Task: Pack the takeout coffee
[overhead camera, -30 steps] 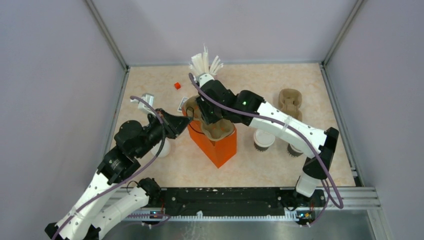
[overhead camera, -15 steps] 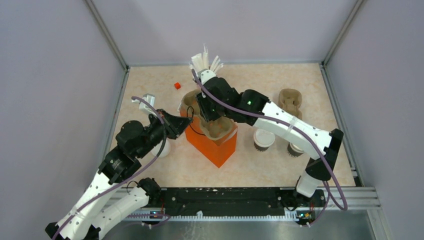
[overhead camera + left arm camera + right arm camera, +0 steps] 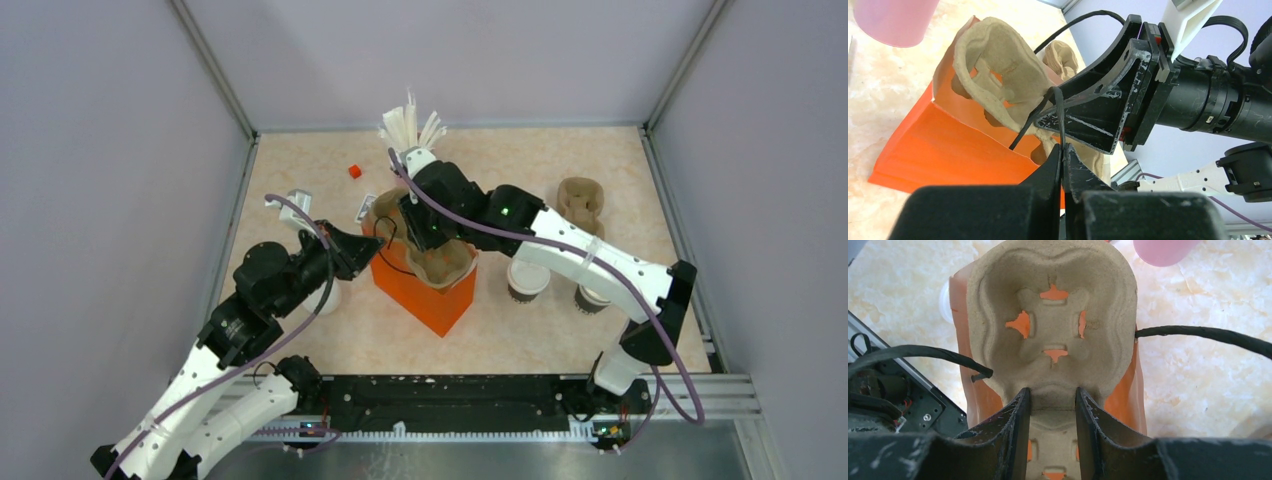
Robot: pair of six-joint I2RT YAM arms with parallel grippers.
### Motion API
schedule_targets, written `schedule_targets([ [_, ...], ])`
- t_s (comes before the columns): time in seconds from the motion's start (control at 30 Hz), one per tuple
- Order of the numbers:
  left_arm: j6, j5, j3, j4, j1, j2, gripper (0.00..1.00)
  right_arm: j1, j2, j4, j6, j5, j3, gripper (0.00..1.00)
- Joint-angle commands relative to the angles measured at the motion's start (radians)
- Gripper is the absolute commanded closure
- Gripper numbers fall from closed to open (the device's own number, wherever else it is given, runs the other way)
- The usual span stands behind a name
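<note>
The takeout coffee (image 3: pixel 527 279), a dark cup with a white lid, stands on the table right of the orange bag (image 3: pixel 428 293). My right gripper (image 3: pixel 426 232) is over the bag's mouth. In the right wrist view it (image 3: pixel 1053 392) is shut on the middle ridge of a tan pulp cup carrier (image 3: pixel 1053 315), which sits tilted in the bag (image 3: pixel 1133 395). My left gripper (image 3: pixel 1064 148) is shut on the bag's thin black handle (image 3: pixel 1058 112) and holds the bag's left side (image 3: pixel 938 140) open. In the top view it (image 3: pixel 374 241) is at the bag's left edge.
A second dark cup (image 3: pixel 590 298) stands further right, partly hidden by my right arm. A spare pulp carrier (image 3: pixel 580 203) lies at the back right. A pink cup (image 3: pixel 895 20) of white straws (image 3: pixel 410 125) stands behind the bag. A small red block (image 3: pixel 354 171) lies back left.
My right gripper has shifted slightly right and nearer with the carrier, which still sits in the bag. My left gripper has kept its hold on the handle.
</note>
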Motion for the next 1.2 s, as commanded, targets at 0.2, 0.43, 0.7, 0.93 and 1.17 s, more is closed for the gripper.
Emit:
schedule_targets([
  [0.2,0.019,-0.002,-0.004,0.018,-0.001,0.001,1.0,0.001,0.0,0.0,-0.085,0.004,-0.035,0.76],
  [0.43,-0.018,-0.002,-0.048,0.004,0.0,-0.066,1.0,0.001,0.024,0.046,-0.094,-0.013,-0.073,0.75],
  [0.7,-0.023,0.015,-0.071,0.0,-0.001,-0.081,1.0,0.0,0.072,0.031,-0.092,-0.005,-0.096,0.68],
  [0.93,-0.005,-0.003,-0.076,-0.01,0.0,-0.094,0.76,0.001,0.057,0.033,-0.093,-0.002,-0.082,0.5],
  [1.17,0.005,-0.015,-0.069,-0.069,0.0,-0.112,0.43,0.001,-0.002,0.033,-0.087,-0.032,-0.065,0.44],
])
